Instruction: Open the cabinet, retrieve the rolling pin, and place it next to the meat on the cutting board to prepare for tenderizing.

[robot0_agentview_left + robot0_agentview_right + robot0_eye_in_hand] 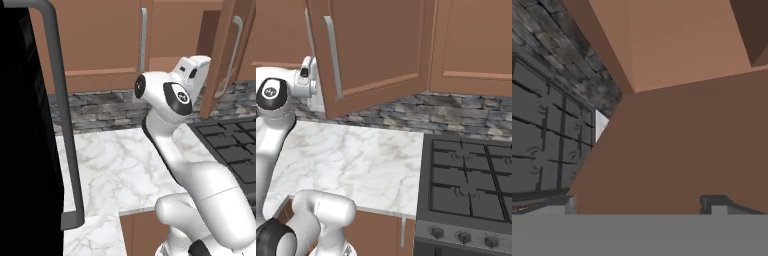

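The brown wall cabinet (100, 35) has its right door (376, 50) swung out over the counter, silver bar handle (333, 55) facing me. In the left base view that door (218, 60) stands nearly edge-on. My hand (194, 70) is raised in front of the cabinet, beside the open door, and the door partly hides the hand (306, 75) in the right base view. My gripper (634, 205) is open, tips wide apart, nothing between them, with brown cabinet wood close ahead. The rolling pin, the cutting board and the meat are out of view.
A white marble counter (115, 165) runs below the cabinets, backed by grey stone tiles (456, 112). A black stove (471, 180) lies to the right. A tall black appliance with a grey bar handle (65, 125) stands at the left.
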### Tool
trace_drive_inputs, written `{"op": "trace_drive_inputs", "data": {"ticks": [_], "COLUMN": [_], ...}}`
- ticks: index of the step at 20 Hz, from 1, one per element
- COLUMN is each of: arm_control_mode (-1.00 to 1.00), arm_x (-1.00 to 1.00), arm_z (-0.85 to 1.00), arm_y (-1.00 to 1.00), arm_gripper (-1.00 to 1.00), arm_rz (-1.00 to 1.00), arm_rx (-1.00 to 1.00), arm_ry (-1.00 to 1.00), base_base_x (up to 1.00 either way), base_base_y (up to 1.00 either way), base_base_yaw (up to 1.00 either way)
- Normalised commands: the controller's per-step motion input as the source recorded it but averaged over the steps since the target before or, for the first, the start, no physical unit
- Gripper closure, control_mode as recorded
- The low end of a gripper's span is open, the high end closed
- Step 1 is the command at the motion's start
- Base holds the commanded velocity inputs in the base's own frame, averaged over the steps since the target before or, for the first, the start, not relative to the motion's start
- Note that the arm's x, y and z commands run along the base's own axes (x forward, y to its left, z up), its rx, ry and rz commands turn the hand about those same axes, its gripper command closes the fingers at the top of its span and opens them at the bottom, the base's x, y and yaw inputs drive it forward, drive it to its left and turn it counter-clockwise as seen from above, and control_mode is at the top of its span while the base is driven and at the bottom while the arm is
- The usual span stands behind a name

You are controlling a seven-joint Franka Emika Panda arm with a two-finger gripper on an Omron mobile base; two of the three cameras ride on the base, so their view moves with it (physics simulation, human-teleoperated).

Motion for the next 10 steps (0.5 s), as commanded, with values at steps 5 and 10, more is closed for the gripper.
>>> {"op": "trace_drive_inputs", "data": {"ticks": [5, 10], "arm_control_mode": [-1.0, -1.0], "arm_x": [-0.34, -0.27], "arm_z": [-0.03, 0.0], "arm_y": [-0.72, -0.78], "arm_gripper": [-1.0, -1.0], "arm_rz": [0.0, 0.0], "arm_rx": [0.0, 0.0], "arm_ry": [0.0, 0.0], "base_base_x": [0.0, 0.0], "base_base_y": [0.0, 0.0], "base_base_yaw": [0.0, 0.0]}}
